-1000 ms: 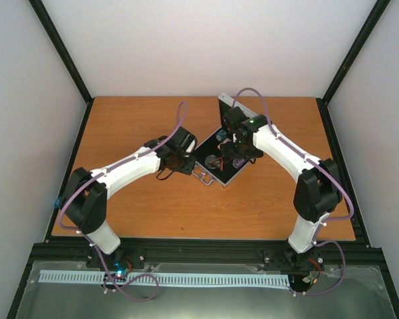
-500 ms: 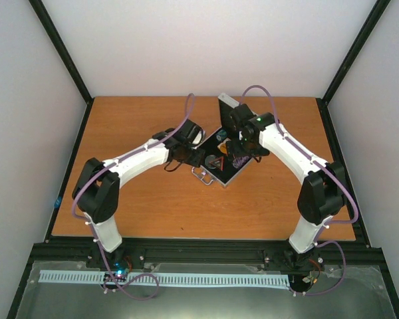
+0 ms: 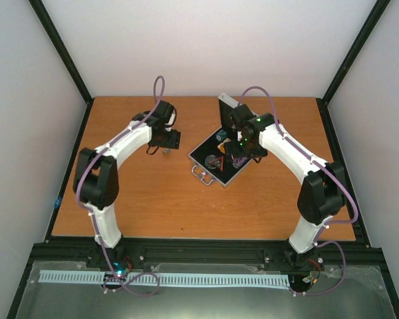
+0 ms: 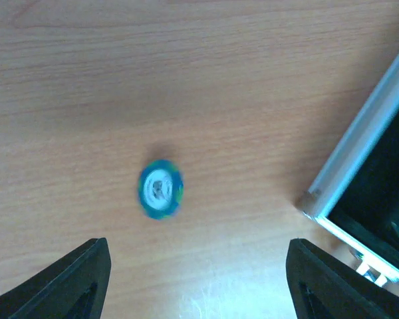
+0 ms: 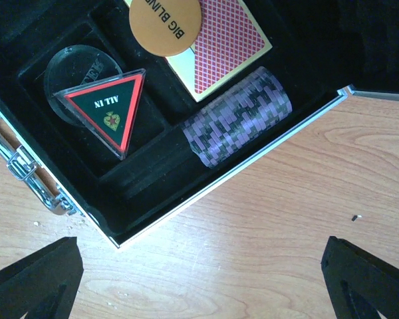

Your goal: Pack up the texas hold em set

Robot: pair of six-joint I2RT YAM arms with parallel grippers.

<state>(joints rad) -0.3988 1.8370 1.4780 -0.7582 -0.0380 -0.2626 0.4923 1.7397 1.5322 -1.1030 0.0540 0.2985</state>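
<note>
**Left gripper** [image 4: 197, 266], wrist view: its jaws stand wide apart and empty above a lone blue-green poker chip [image 4: 161, 190]. The chip lies on the bare table [image 4: 206, 80], left of the case [image 4: 359, 149] and apart from its corner. It is blurred, so I cannot tell whether it lies quite flat.

**Right gripper** [image 5: 199, 256], wrist view: the jaws are fully spread and hold nothing, poised over one rim of the open case, which sits mid-table toward the far edge. Its black lining holds the purple chip stack [image 5: 238, 125], card pack [image 5: 219, 50], orange disc [image 5: 163, 23], triangle [image 5: 110, 106] and clear disc [image 5: 63, 66].

**Hazards, as I judge them:**
- (a) The chip is thin and the wood smooth, so closing fingers may skid it away, or tip it on edge and set it rolling.
- (b) An off-centre pinch may shed the chip short of the case.
- (c) The aluminium rim stands near the chip, so a low sweep toward the case may strike it and jolt the contents.
- (d) Both arms would converge on the case, so I risk a collision unless the right one clears first.
</note>
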